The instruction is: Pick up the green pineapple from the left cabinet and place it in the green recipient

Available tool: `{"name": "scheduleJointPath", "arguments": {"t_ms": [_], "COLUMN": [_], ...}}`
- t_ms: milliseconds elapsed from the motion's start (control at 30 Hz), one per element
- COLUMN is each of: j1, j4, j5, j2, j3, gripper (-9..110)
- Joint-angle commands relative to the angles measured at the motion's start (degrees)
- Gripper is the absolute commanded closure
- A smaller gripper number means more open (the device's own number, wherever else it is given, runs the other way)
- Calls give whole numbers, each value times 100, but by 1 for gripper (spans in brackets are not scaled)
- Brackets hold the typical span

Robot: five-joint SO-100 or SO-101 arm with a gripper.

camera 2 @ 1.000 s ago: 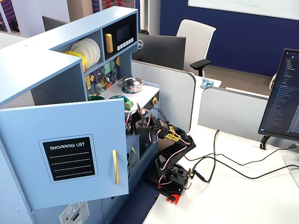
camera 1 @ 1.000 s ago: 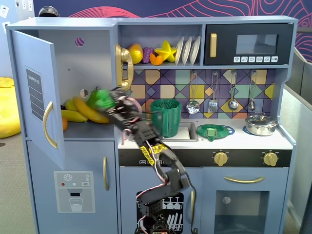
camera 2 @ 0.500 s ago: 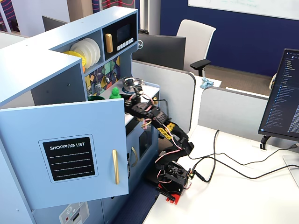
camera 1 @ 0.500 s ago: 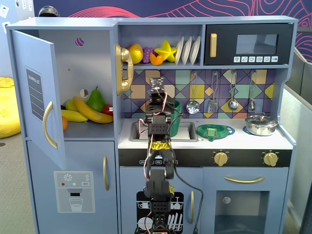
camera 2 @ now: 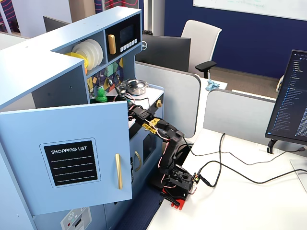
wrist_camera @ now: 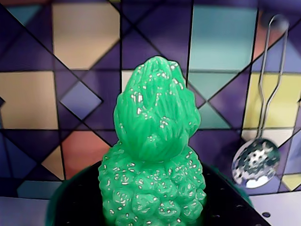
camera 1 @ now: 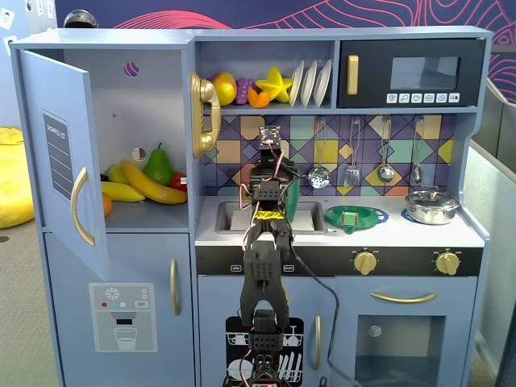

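Note:
The green pineapple [wrist_camera: 153,160] fills the middle of the wrist view, upright, its crown against the tiled backsplash. Below and behind it lies a dark round opening with a green edge [wrist_camera: 55,207], seemingly the green recipient's mouth. My gripper [camera 2: 103,96] is shut on the pineapple [camera 2: 100,92], holding it above the counter. In a fixed view from the front the arm stands before the sink, and the gripper [camera 1: 270,153] hides the pineapple. Only a sliver of the green recipient [camera 1: 293,193] shows past the arm. The left cabinet [camera 1: 137,113] stands with its door [camera 1: 60,161] open.
A banana [camera 1: 149,184] and a pear [camera 1: 159,165] lie in the cabinet. A flat green dish [camera 1: 355,216] and a steel pot [camera 1: 431,205] sit on the counter, right of the sink [camera 1: 310,219]. A slotted spoon [wrist_camera: 254,162] hangs on the backsplash.
The arm has swung right from the cabinet mouth, carrying the pineapple, to the middle of the counter. It now reaches farther in toward the backsplash.

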State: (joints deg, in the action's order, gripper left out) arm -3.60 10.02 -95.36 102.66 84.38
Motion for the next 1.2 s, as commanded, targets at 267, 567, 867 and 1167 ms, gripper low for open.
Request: {"name": "scheduleJointPath", "arguments": {"t_ms": [267, 567, 867, 1167], "j1": [-26, 79, 123, 105], "j4": [-237, 35, 1090, 2426], "j5": [545, 396, 483, 677], "j2": [-123, 1055, 4544, 7409], "j3": [-536, 290, 4008, 7567], "gripper": [75, 78, 80, 83]}}
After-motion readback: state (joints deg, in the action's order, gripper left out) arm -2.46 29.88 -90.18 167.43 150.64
